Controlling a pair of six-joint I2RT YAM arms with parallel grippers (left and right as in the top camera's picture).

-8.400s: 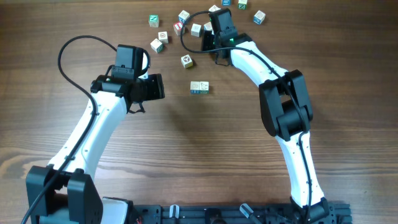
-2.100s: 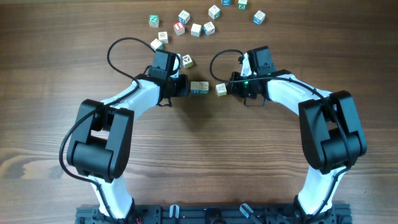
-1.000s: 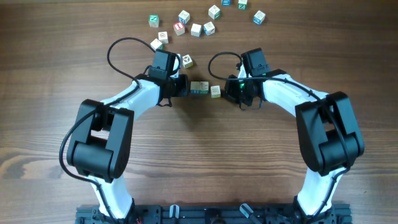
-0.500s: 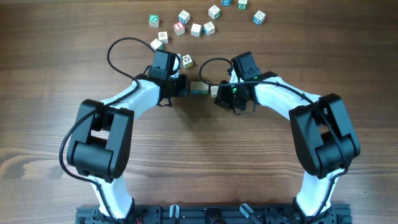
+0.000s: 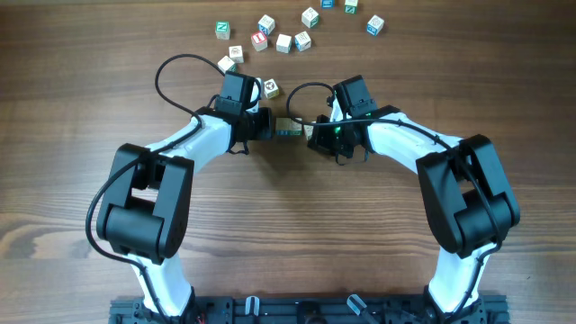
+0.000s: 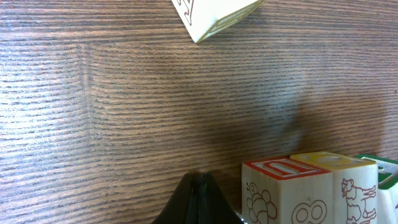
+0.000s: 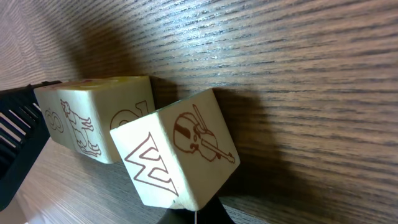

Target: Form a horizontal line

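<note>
Toward the desk's far edge, the horizontal line (image 5: 290,127) reads "W" and "8"; left gripper (image 6: 199,193) and right gripper (image 7: 194,216) flank it, clenched.

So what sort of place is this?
Likely a robotics lab bench: a left arm and right arm mounted at a wood-grain table, with loose wooden letter cubes scattered on it.

Overhead, the right gripper (image 5: 312,135) covers the right end of the row (image 5: 288,127), so contact there cannot be judged; the loose cubes (image 5: 284,42) bear letters too small to read, and the two topmost cubes (image 5: 350,5) are cut by the top edge. The left wrist view crops the row at bottom and right, and a stray cube (image 6: 214,14) at the top. The W cube (image 7: 177,155) hides part of its neighbour (image 7: 93,118); the right gripper's fingers (image 7: 180,219) barely show
</note>
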